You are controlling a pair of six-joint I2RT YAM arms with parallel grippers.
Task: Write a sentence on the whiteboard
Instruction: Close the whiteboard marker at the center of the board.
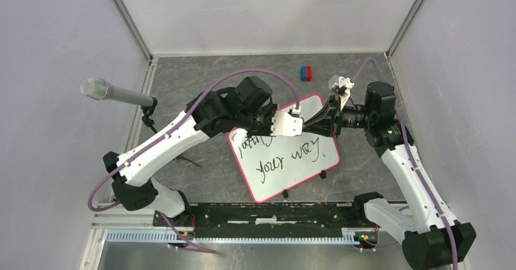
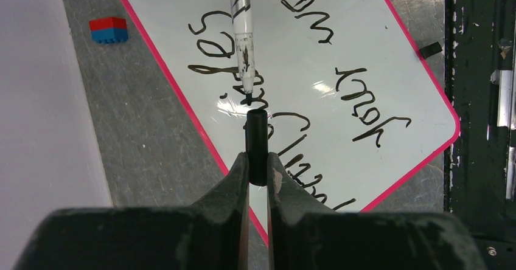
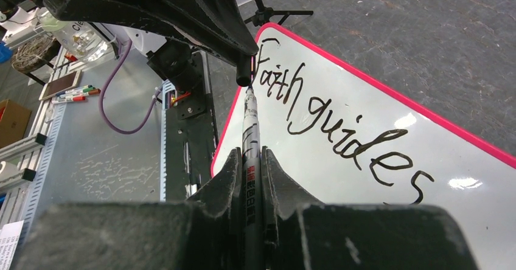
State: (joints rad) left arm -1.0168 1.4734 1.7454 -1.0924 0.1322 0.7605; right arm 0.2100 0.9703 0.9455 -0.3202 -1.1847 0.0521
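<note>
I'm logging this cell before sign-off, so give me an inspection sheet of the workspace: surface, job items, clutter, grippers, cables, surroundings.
Surface: grey mottled table, no spills seen.
Job's things: whiteboard lies flat and skewed; sentence reads "Faith guides your way" in two lines.
Clutter: red and blue block at the far side, off the board; microphone on a stand at the left.
Grippers: left gripper jaws shut on a black cap; right gripper jaws shut on the marker, its tip close to the cap, above the board.
Cables: purple cable arches over the left arm; another runs along the right arm.
Surroundings: white walls on three sides.
</note>
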